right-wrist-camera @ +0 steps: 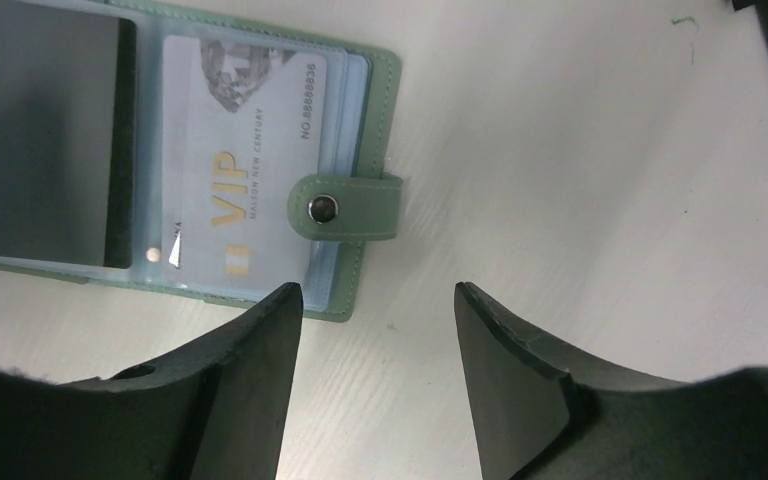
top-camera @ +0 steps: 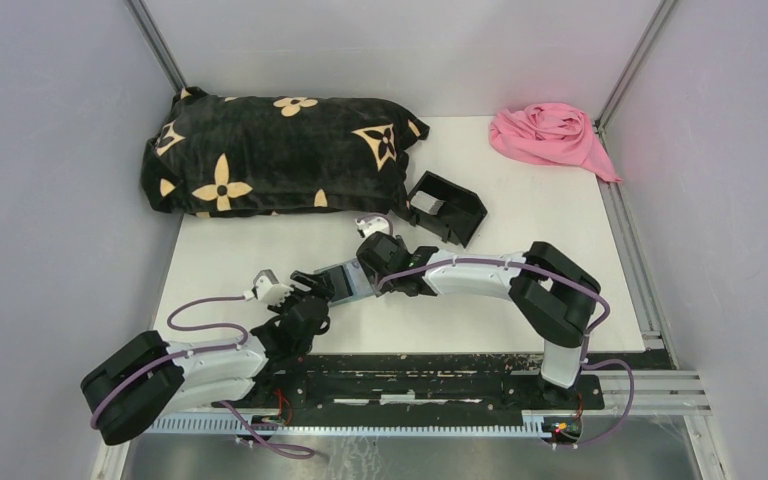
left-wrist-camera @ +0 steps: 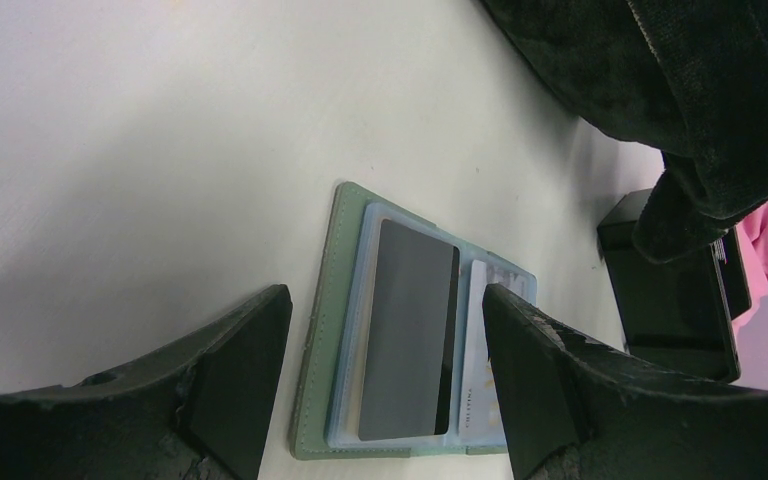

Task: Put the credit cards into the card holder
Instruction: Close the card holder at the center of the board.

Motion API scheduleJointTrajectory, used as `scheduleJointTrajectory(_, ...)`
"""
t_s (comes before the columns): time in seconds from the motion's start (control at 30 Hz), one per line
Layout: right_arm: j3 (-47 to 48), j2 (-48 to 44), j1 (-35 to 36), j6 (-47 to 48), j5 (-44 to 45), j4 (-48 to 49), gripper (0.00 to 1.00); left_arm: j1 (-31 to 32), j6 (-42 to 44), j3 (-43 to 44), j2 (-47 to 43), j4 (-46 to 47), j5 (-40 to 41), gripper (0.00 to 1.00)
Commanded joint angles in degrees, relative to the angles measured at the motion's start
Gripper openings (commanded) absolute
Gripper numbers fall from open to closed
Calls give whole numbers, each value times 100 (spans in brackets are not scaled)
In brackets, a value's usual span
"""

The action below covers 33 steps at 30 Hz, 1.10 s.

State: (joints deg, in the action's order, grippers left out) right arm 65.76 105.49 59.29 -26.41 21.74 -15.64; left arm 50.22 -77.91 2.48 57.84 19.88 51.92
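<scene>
The sage-green card holder [top-camera: 344,281] lies open and flat on the white table between my two grippers. In the left wrist view its green cover [left-wrist-camera: 320,330] holds clear sleeves with a grey card with a dark stripe [left-wrist-camera: 410,330] and a white card [left-wrist-camera: 482,350]. In the right wrist view a white VIP card [right-wrist-camera: 230,150] and the grey card [right-wrist-camera: 45,130] sit in the sleeves, and the snap tab [right-wrist-camera: 345,208] lies over the edge. My left gripper [left-wrist-camera: 385,295] is open above the holder. My right gripper [right-wrist-camera: 377,290] is open and empty beside the tab edge.
A black open-topped box [top-camera: 447,208] stands just behind the right gripper; it also shows in the left wrist view [left-wrist-camera: 675,300]. A black pillow with tan flowers [top-camera: 280,155] fills the back left. A pink cloth [top-camera: 550,135] lies at the back right corner.
</scene>
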Motion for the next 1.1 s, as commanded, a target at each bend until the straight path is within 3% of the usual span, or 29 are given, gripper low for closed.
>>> scheduleJointTrajectory(0.0,382,50,79,191,161,-79,64,-16,233,-99,148,-52,-58,78)
scheduleJointTrajectory(0.63,1192,806,129,708,441,-316,64,-31,63,-103,573,270,-164,78)
scheduleJointTrajectory(1.07,1299,943,-20,1048,648,-149,58,-30,79,-107,708,415,-182,78)
